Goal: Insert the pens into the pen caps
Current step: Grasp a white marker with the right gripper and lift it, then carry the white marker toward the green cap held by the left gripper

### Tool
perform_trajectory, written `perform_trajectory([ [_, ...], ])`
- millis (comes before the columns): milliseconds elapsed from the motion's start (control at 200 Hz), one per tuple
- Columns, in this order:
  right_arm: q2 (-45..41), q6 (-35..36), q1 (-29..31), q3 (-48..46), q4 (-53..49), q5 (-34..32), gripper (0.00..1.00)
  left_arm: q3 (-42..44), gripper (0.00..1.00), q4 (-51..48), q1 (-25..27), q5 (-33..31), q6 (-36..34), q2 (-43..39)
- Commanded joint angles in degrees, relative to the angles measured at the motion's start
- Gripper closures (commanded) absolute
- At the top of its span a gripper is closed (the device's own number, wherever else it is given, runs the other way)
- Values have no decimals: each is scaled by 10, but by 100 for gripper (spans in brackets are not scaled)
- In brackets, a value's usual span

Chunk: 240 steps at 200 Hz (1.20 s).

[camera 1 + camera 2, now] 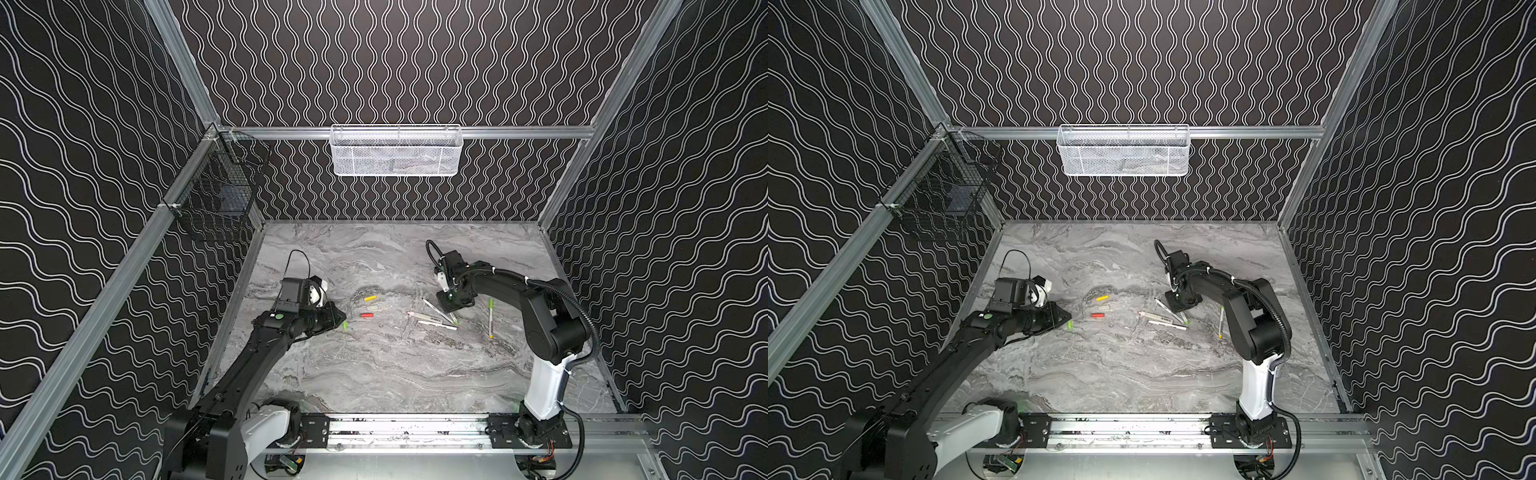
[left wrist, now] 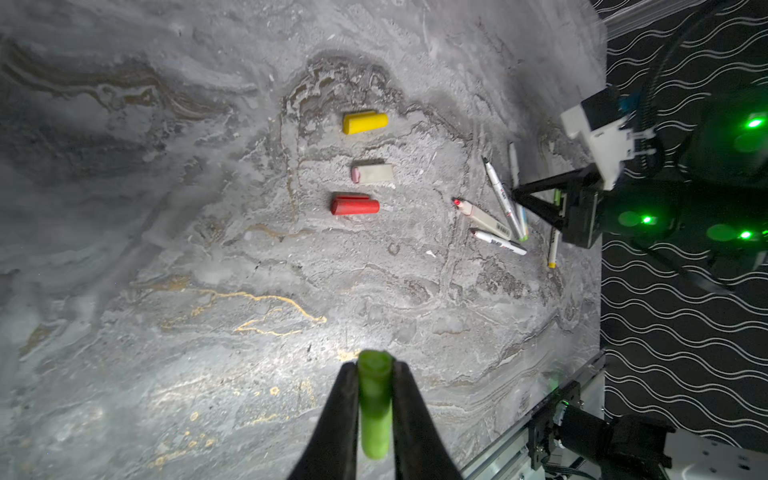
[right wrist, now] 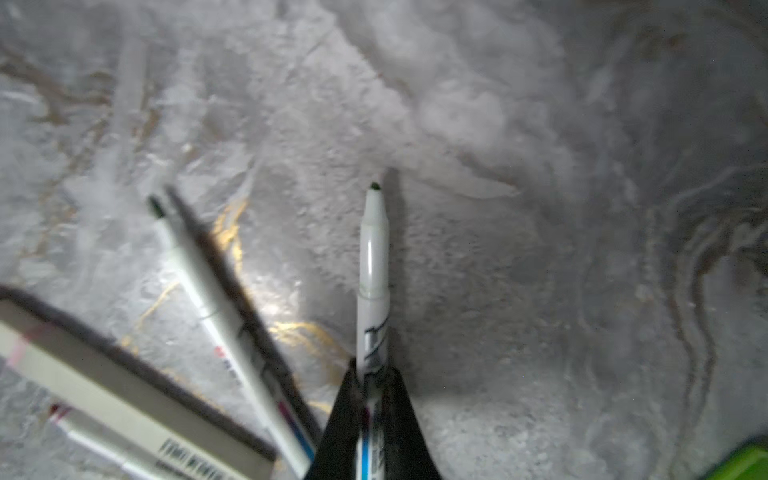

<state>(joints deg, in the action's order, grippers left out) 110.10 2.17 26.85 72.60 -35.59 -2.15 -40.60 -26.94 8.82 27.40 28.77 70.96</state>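
Pen (image 3: 372, 257) juts tip-first from the gripping right pincer (image 3: 372, 368); left pincer (image 2: 375, 365) clamps green cap (image 2: 375, 409) lengthwise.

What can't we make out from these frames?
- Held pen: rear end hidden inside the right gripper, right wrist view.
- Loose pens: print blurred in right wrist view, too small in top views.
- White mesh basket: contents masked by mesh, both top views.
- Green object: cut off by the right wrist view's edge.

The table (image 1: 374, 374) looked like matt, veined grey marble — the yellow cap (image 2: 365, 122) was smooth plastic, the far basket (image 1: 395, 158) white metal mesh.
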Motion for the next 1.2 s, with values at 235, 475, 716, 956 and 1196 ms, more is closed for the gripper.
perform_trajectory([
  [235, -137, 9, 97, -24, -13, 10, 97, 0, 82, 24, -29, 59, -17, -32],
  [475, -251, -52, 205, -99, 68, 182, 96, 12, 82, 58, -34, 88, -9, -56],
  [716, -297, -120, 327, -142, 207, 233, 95, 22, 82, 78, -37, 106, 0, -76],
  [956, -249, -159, 346, -116, 276, 234, 95, 34, 82, 115, -38, 159, 17, -87],
  [1196, -203, -169, 347, -89, 281, 225, 95, 44, 82, 145, -38, 190, 32, -93],
])
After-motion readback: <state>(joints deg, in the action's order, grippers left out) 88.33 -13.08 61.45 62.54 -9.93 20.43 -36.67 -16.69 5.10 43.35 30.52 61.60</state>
